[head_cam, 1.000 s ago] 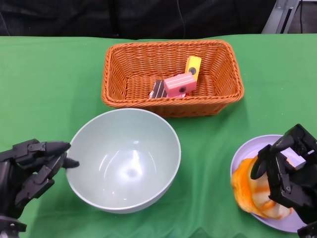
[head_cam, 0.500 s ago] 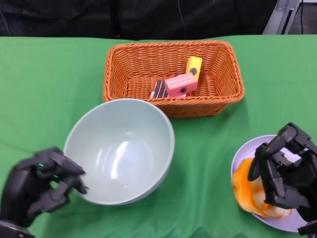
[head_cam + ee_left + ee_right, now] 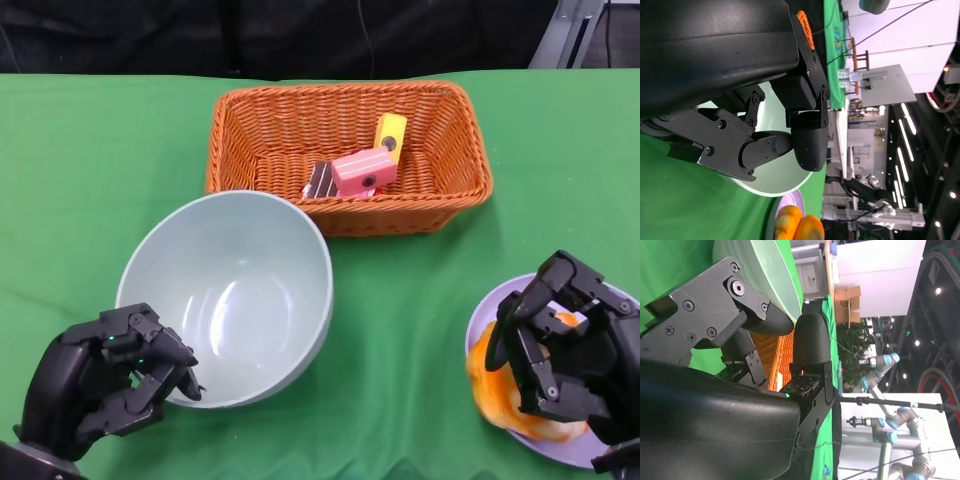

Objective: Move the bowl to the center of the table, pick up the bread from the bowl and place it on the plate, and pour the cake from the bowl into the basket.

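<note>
Left hand (image 3: 110, 385) is curled on the near rim of the bowl (image 3: 230, 295), gripped for control after pouring; bowl is empty. Right hand (image 3: 560, 350) is cupped over bread (image 3: 495, 385) on plate (image 3: 495, 305); grip cannot be told. Cake (image 3: 362, 172) lies in basket (image 3: 240, 130).

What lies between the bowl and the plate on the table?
Only bare green tablecloth lies between the bowl and the plate; the head view shows it.
</note>
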